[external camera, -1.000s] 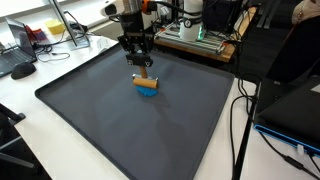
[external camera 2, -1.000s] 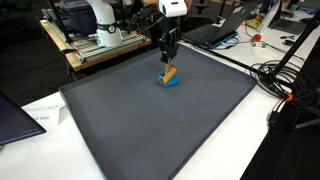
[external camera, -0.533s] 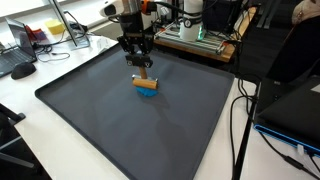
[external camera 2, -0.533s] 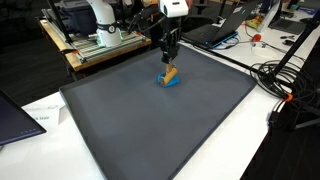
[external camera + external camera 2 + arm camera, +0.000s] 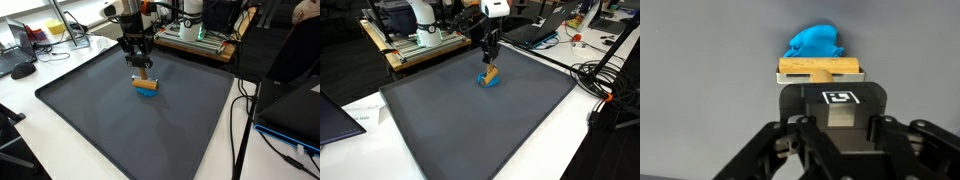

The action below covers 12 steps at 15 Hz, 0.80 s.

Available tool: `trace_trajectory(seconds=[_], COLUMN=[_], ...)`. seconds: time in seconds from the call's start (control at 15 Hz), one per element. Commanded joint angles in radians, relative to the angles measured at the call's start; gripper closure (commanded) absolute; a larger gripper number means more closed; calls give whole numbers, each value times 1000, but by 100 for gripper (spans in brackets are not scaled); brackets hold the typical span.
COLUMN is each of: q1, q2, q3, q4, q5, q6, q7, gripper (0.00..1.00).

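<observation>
One gripper (image 5: pixel 141 67), jaws drawn in narrow and clamped on the stem of a wooden tool (image 5: pixel 146 84).

Left to right, in an exterior view:
- White table (image 5: pixel 30 88) at the left edge.
- Dark grey mat (image 5: pixel 90 105) covering most of the table.
- Tool at the mat's far middle, directly under the upright arm. A blue lump of dough sits below the wood, down at the mat surface.
- Black cables (image 5: pixel 240 115) just off the mat's right edge.

Wrist view: the tool's bar lies crosswise just ahead of the fingers, with the blue dough beyond it.
</observation>
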Motion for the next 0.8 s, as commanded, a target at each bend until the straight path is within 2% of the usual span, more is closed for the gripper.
trace_trajectory(seconds=[0.0, 0.73], q1=[4, 5], q2=[114, 136], q3=[28, 37], q4=[30, 38], q5=[34, 36], q6=[98, 113], q7=[-24, -48], gripper=[78, 78])
